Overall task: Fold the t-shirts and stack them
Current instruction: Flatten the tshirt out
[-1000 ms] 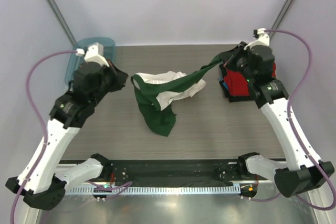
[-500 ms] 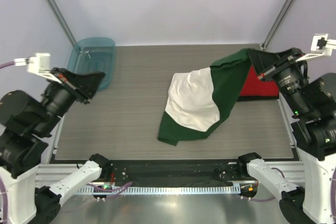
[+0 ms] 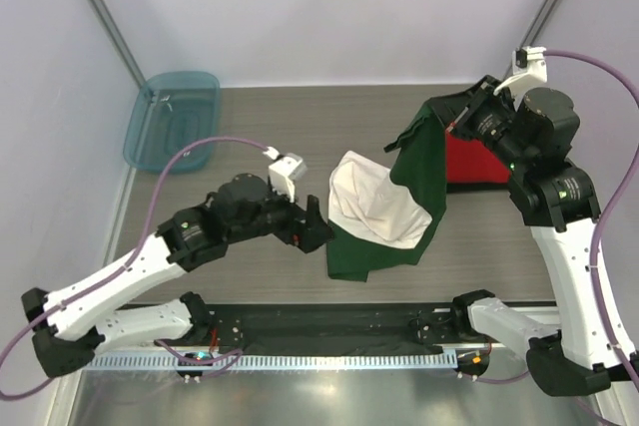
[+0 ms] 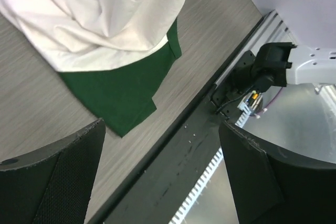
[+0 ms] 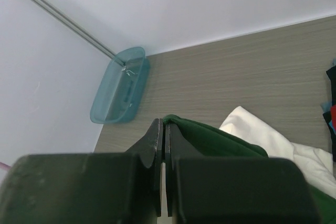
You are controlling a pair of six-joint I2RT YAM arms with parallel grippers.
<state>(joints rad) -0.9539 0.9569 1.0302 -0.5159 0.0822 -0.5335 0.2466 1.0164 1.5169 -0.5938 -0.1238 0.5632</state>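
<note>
right fingers [image 5: 164, 129] clamp the white-green t-shirt [image 3: 384, 214] at its 1 o'clock end, it drapes long-ways toward 7 o'clock, left fingers [image 3: 312, 226] apart, empty

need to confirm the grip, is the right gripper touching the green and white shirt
Touching. The right wrist view shows the right gripper shut on the green and white shirt.

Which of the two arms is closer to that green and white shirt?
Right. The right gripper has its jaws shut on the green top edge of the t-shirt, holding it up. The left gripper is open beside the lower hem, gripping nothing.
</note>
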